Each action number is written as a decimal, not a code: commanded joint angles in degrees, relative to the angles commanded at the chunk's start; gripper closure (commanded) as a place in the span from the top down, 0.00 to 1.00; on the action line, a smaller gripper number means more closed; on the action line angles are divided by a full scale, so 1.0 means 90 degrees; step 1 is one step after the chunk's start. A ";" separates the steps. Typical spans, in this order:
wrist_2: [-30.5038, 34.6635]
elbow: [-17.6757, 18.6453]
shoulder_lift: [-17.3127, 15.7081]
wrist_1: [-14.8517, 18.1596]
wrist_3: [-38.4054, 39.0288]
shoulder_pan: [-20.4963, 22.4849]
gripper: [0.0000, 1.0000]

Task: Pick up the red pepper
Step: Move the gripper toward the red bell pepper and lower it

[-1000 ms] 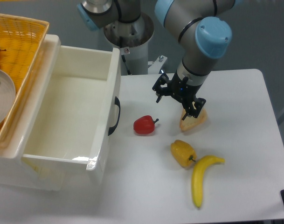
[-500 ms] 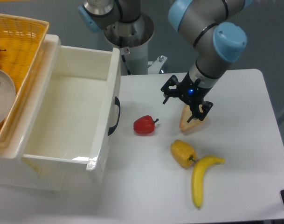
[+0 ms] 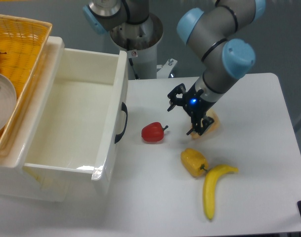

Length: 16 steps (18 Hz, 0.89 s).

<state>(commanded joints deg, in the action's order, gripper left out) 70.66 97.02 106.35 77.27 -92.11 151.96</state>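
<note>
The red pepper [image 3: 153,132] is seen lying on the white table [image 3: 259,197], just right of the open white drawer [image 3: 71,123] and close to its black handle [image 3: 122,122]. Its short dark stem is pointed to the right. It is not touched by anything.

The gripper [image 3: 184,114] is positioned above the table, to the right of the red pepper and slightly farther back, apart from it. The two black fingers are spread, one toward the far left and one toward the near right, and nothing is held between them; the claw is released. A small blue light is visible on the wrist. The near-right finger is placed over a wedge of bread [image 3: 209,124], which lies on the table to the right of the red pepper; whether the finger touches the wedge cannot be told.

A yellow pepper [image 3: 193,162] is located nearer than the red pepper and to its right. A banana [image 3: 213,188] is placed just right of the yellow pepper, with its upper end beside the yellow pepper's stem.

The drawer is pulled out toward the right, and its interior is shown bare. A woven basket [image 3: 21,44] is set at the far left behind the drawer, and the edge of a pale plate [image 3: 3,106] is visible within it.
</note>
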 joint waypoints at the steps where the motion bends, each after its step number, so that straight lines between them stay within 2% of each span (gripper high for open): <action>1: 0.0000 0.0088 0.0000 -0.0040 -0.0010 0.0010 1.00; 12: 0.0029 0.0528 0.0107 -0.0109 -0.0019 -0.0020 1.00; 16: 0.0029 0.0548 0.0205 -0.0109 -0.0088 -0.0020 1.00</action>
<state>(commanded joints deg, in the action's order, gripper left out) 70.93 101.95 108.19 76.29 -92.90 151.79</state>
